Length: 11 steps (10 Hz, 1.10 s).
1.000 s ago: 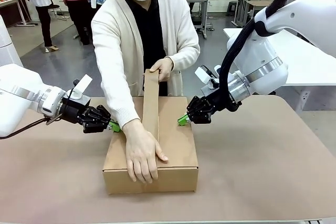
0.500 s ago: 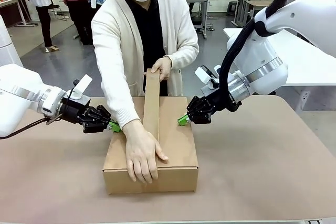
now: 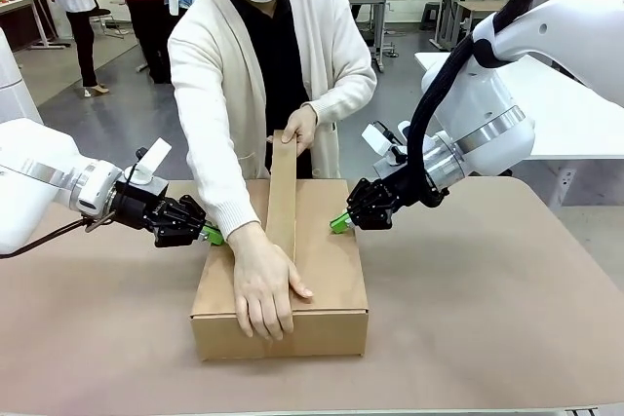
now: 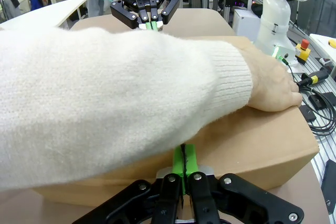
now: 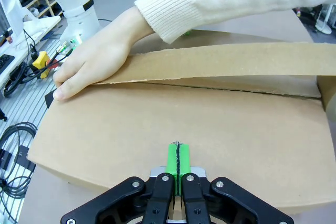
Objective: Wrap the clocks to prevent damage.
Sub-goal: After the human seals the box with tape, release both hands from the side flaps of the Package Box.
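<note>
I see a brown cardboard box (image 3: 283, 270) sitting on the brown worktop (image 3: 487, 319), right in the middle. My left end effector (image 3: 213, 235) is pressed against the box's left side. Its green pads are squeezed tight together and it holds nothing. My right end effector (image 3: 338, 223) is pressed against the box's right side. Its green pads are squeezed tight together too, and it holds nothing.

A person in a white sweater (image 3: 210, 94) leans over the box from the far side. One hand (image 3: 263, 284) lies flat on the top of the box, near the front edge. The other hand (image 3: 300, 127) holds up the far end of a long brown strip of tape (image 3: 280, 192). The strip runs down along the middle of the box lid, under the flat hand.

I cannot see the clocks anywhere, so I cannot tell where they are. The box lid is closed.
</note>
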Motion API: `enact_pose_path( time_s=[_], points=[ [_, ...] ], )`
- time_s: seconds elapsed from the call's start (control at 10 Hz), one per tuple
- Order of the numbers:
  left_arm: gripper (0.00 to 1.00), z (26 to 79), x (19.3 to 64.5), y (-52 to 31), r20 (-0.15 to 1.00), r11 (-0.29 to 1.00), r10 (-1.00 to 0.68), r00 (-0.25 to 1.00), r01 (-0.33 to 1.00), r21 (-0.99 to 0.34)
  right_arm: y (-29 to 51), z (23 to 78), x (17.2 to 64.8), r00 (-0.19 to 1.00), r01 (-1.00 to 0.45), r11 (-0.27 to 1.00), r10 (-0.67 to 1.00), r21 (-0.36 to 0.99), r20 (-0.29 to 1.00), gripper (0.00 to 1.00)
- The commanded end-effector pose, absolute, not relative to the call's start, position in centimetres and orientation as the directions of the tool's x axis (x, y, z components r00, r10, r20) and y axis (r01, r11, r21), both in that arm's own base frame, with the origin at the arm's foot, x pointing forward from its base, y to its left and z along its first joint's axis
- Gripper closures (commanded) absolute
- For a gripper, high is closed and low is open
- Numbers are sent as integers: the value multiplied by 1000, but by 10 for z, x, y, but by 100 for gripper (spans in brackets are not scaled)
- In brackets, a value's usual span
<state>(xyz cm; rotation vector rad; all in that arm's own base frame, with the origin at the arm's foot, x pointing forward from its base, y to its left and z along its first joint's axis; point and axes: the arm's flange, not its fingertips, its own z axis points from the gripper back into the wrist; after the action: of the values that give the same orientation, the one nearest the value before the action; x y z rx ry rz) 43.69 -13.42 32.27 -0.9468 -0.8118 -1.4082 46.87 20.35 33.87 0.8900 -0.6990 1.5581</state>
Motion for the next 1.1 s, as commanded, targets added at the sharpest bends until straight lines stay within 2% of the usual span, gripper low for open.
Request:
enact_pose_path(
  time_s=[0.0, 1.0],
  points=[
    [100, 321, 436, -134, 900, -56, -435, 28, 997, -58, 205, 335, 469, -48, -986, -161, 538, 47, 842, 99],
    [100, 321, 436, -134, 900, -56, -435, 28, 997, -58, 205, 335, 469, -48, -986, -161, 538, 47, 842, 99]
  ],
)
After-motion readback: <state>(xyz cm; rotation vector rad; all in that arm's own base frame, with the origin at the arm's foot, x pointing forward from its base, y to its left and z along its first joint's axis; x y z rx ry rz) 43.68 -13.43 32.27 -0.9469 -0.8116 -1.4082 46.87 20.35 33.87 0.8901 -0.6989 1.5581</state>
